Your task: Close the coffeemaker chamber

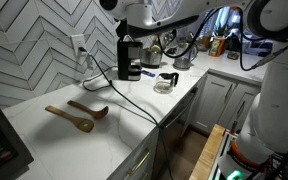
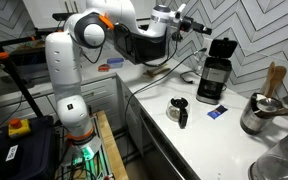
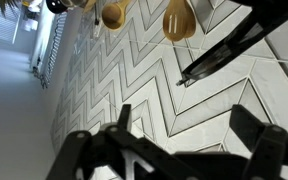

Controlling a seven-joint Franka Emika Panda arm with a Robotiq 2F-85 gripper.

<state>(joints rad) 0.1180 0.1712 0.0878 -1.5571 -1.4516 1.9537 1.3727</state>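
We're at the approach step here, nothing's been touched. The small black boxy drip coffeemaker [image 2: 213, 82] sits on the white countertop [image 2: 184, 145] against the chevron-tiled wall [image 2: 274, 40]. Its thin flat black hinged lid [image 2: 222, 47] is tilted up, so the coffeemaker chamber [image 2: 216, 63] is open. The Robotiq gripper [image 2: 190, 24] hangs up high near that lid, apart from it. In the wrist view its fingers [image 3: 94, 150] are spread wide with nothing between them. The clear glass carafe [image 2: 180, 110] is out on the counter near the machine. Next, we reckon, get the gripper onto the lid's raised edge and push it down along the hinge, gently so the machine doesn't slide.
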